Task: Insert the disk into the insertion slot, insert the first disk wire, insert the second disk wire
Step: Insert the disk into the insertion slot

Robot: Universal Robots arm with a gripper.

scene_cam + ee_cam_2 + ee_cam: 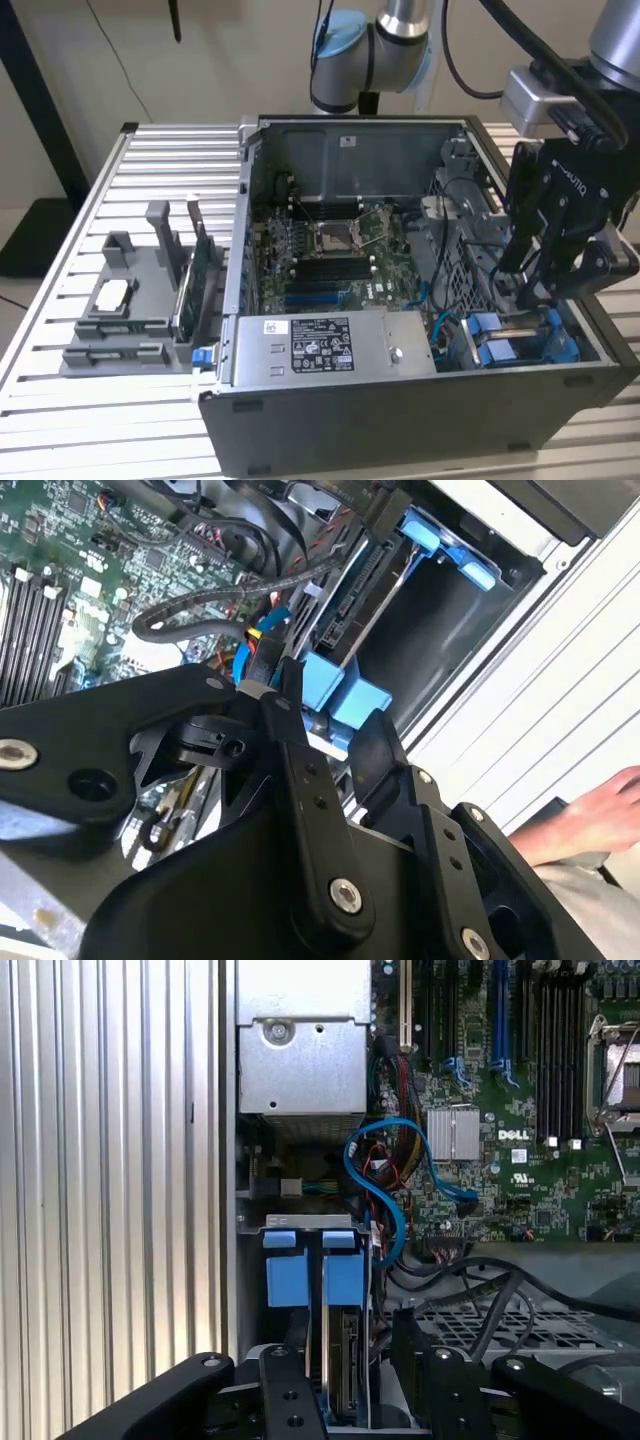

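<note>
Black fingers of the claw (350, 1345) stand parted either side of the disk (345, 1360), gripping nothing, in the first wrist view; it sits on edge in its slot (300, 1222) just past the power box (300, 1055). Second wrist view: its smooth blue plastic frame (345, 695) looks the safest handhold on a stiff, weighty, knock-shy slab.

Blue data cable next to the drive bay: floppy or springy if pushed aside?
Probably springy: the blue cable holds a loop beside the motherboard, so it would likely bend aside, then rebound. Likely light, being thin. One end seems plugged into the board, so it should pivot there, not slide.
</note>
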